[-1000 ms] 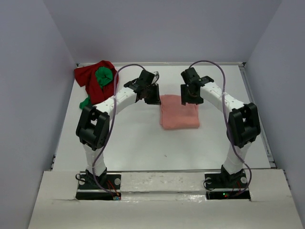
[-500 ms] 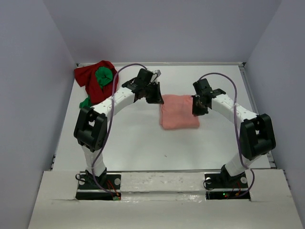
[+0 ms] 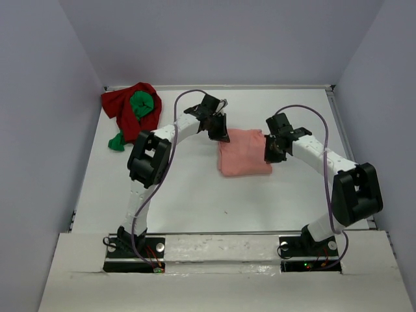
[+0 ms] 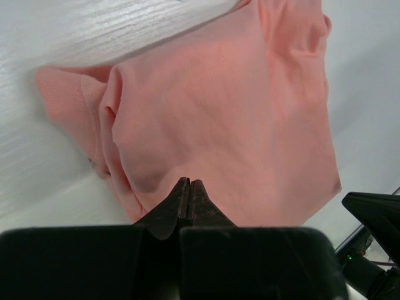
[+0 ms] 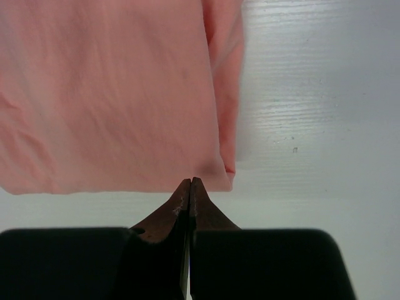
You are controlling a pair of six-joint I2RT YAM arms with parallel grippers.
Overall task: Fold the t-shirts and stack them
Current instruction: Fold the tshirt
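Note:
The salmon-pink t-shirt (image 3: 244,156) lies folded into a rough square on the white table (image 3: 195,195). My left gripper (image 3: 221,134) is shut at its far left corner, and in the left wrist view its closed tips (image 4: 189,182) hover over the pink cloth (image 4: 219,112) with nothing pinched. My right gripper (image 3: 273,153) is shut at the shirt's right edge; its tips (image 5: 190,181) meet just off the corner of the fold (image 5: 106,94). The dark red t-shirt (image 3: 123,110) lies crumpled in the far left corner with the bright green t-shirt (image 3: 142,104) bunched on it.
A strip of green cloth (image 3: 117,141) trails from the pile toward the near side. Grey walls close in the table at the back and on both sides. A raised rail (image 3: 351,149) runs along the right edge.
Both grippers have closed. The right gripper slid from the shirt's far right corner down along its right edge. The left gripper shifted right onto the far left corner.

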